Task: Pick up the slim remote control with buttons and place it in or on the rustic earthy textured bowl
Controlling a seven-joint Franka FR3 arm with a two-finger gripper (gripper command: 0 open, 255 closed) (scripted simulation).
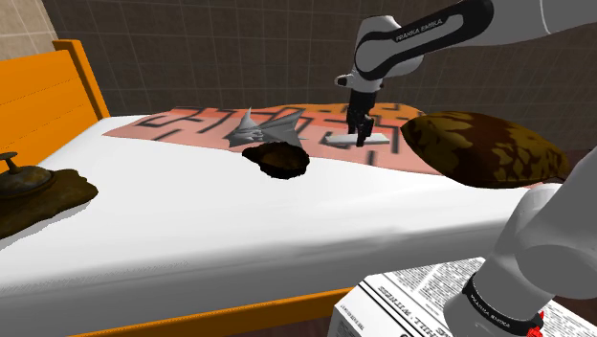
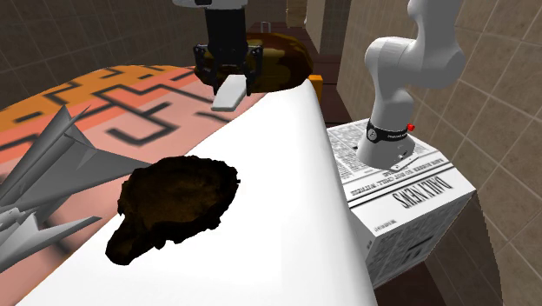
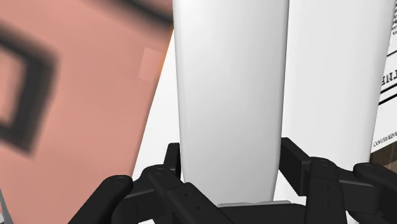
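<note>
While our all-black two-finger gripper (image 2: 229,78) is clasping the slim plain white remote control (image 2: 231,93) between its fingers (image 3: 170,167), we are seeing the rough dark brown bowl (image 2: 174,202) lying well apart from it on the white bed sheet (image 2: 287,174).

Remote (image 2: 230,91) plain white; bowl (image 2: 178,204) mottled dark brown; blanket (image 2: 52,117) salmon, seemingly black maze lines.

Bowl (image 1: 277,159) on bed (image 1: 191,220), spiky model (image 1: 263,126) just behind; remote (image 2: 228,94) in tool (image 2: 228,83), between bowl and pillow (image 1: 483,148).
</note>
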